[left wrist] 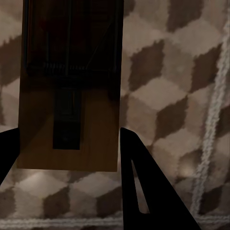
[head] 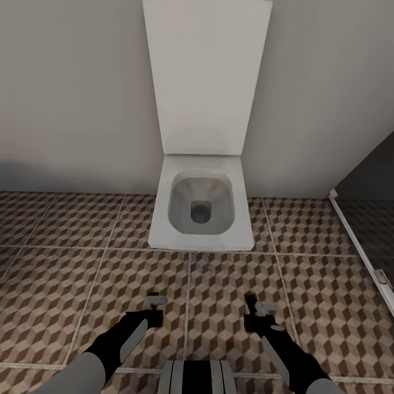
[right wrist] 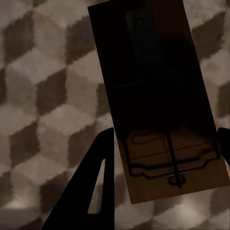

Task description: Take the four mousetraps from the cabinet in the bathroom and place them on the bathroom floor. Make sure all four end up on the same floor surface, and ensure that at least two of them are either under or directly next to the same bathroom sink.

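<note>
Mousetraps, two counted, one per gripper.

Item 1: flat rectangular brown wooden mousetrap (left wrist: 69, 91) with a dark metal spring coil, wire bars and a dark rectangular plate along its middle. It sits between the black fingers (left wrist: 148, 191) of the left gripper (left wrist: 69, 158), which press its two long edges at one end; the fingers are spread only as far as the board is wide. The board hangs above the floor tiles.

Item 2: a second flat brown wooden mousetrap (right wrist: 158, 105), mostly in shadow, with a thin wire frame, a red wire loop near its lit end and a dark plate toward the far end. The right gripper (right wrist: 165, 143) clamps it across its width, one black finger (right wrist: 93, 187) on one long edge, the tip of the other just visible on the opposite edge.

Bathroom floor (head: 82, 273): large square tiles in a brown-and-beige cube pattern, pale grout lines.

Other fixtures: one white toilet (head: 202, 208), seat lid raised against the pale wall, standing ahead of both arms. In the head view the left gripper (head: 155, 307) and right gripper (head: 257, 314) are low over the tiles, well apart, either side of a grout line.
</note>
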